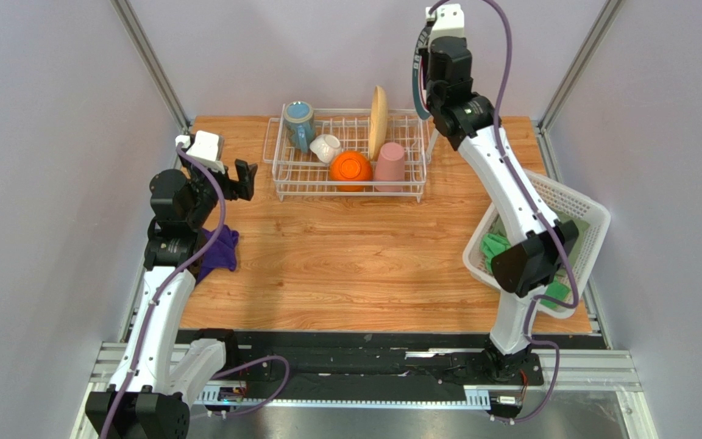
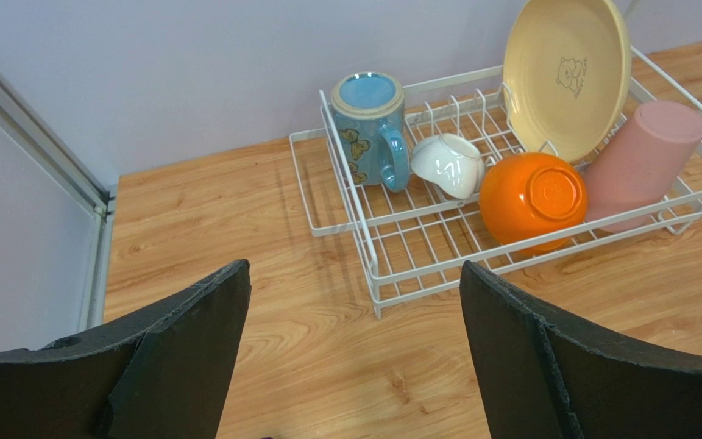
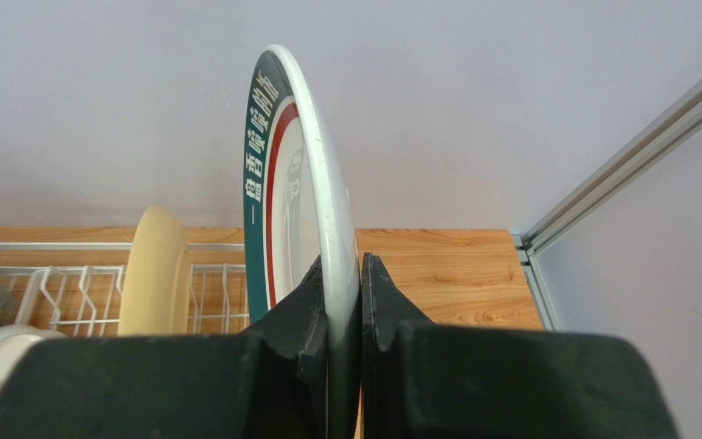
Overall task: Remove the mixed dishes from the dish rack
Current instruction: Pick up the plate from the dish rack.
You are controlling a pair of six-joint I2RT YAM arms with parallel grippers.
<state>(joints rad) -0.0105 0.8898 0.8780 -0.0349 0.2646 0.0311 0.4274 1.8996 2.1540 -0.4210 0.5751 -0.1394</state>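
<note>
1. Left gripper (image 2: pixel 353 274): black fingers spread wide and holding nothing, near the left end of the white wire dish rack (image 2: pixel 361 240).
2. Right gripper (image 3: pixel 361 274): lifting the round white plate with a dark green rim (image 3: pixel 291 183) goes best straight up and vertical, clearing the wires before it swings away. The fingers pinch its near rim at the rack's far right end.

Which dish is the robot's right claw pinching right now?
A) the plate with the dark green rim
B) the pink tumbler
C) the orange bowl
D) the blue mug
A: in the right wrist view the right gripper is shut on the edge of the dark-rimmed plate, holding it upright on edge.
</note>
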